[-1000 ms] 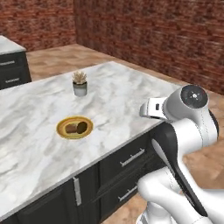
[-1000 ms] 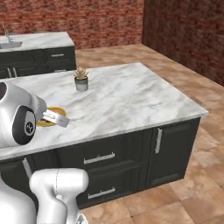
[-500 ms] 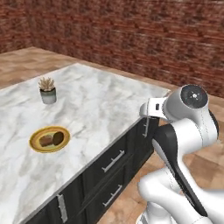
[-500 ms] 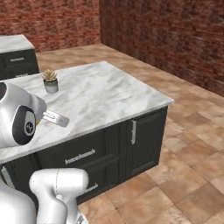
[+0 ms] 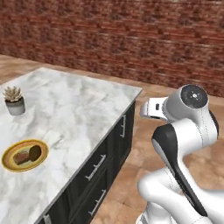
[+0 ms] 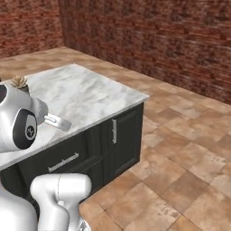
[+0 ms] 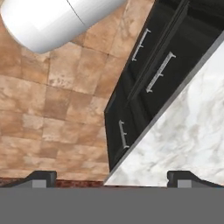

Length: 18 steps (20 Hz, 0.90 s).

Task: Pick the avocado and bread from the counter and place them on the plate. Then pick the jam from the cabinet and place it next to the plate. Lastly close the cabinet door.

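Observation:
The plate (image 5: 8, 165), yellow-rimmed, lies on the marble counter (image 5: 74, 109) at the lower left of the left base view. On it rest the tan bread (image 5: 19, 158) and, just right of it, the dark avocado (image 5: 35, 152). My gripper (image 7: 112, 177) is open with nothing between its fingertips (image 7: 41, 176), hovering off the counter's corner (image 7: 188, 144) above the floor. My hand (image 5: 151, 109) sits well right of the plate, past the counter's edge. The jam, the cabinet and its door are out of view.
A grey pot with a spiky plant (image 5: 14, 101) stands at the counter's left, and the same plant (image 6: 19, 82) shows beside my arm. Dark drawer fronts with silver handles (image 6: 63, 162) face the tiled floor (image 6: 180, 158). A brick wall (image 5: 131, 39) runs behind.
The whole scene has swung left in both base views: the cameras moved with the base. Plate, bread, avocado and plant keep their places on the counter. The gripper stays open.

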Tool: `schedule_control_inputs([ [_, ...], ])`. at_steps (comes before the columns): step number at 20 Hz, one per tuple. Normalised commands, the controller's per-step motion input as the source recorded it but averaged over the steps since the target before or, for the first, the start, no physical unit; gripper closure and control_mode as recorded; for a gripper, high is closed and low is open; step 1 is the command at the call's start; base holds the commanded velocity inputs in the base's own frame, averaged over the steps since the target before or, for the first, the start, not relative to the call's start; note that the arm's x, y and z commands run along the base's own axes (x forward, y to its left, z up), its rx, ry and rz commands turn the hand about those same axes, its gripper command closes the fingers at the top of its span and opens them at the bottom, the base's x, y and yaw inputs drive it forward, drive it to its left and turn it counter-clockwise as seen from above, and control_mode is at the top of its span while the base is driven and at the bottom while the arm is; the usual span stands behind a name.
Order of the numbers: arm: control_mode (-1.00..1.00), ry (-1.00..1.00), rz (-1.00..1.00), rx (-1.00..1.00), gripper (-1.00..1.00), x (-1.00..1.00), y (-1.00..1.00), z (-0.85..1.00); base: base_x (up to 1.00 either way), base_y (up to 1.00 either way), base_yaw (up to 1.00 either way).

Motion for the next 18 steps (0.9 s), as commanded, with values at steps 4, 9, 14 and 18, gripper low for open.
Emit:
schedule_control_inputs([
  [4, 1.0, 0.0, 0.0, 0.0, -1.0, 0.0, 0.0, 0.0, -0.11, 0.07, -0.38],
  [9, 1.0, 0.0, 0.0, 0.0, -1.0, 0.0, 0.0, 0.0, -0.06, 0.1, -0.38],
  [14, 1.0, 0.0, 0.0, 0.0, -1.0, 0.0, 0.0, 0.0, -0.09, 0.11, -0.4],
  [18, 1.0, 0.0, 0.0, 0.0, -1.0, 0.0, 0.0, 0.0, -0.12, 0.1, -0.41],
])
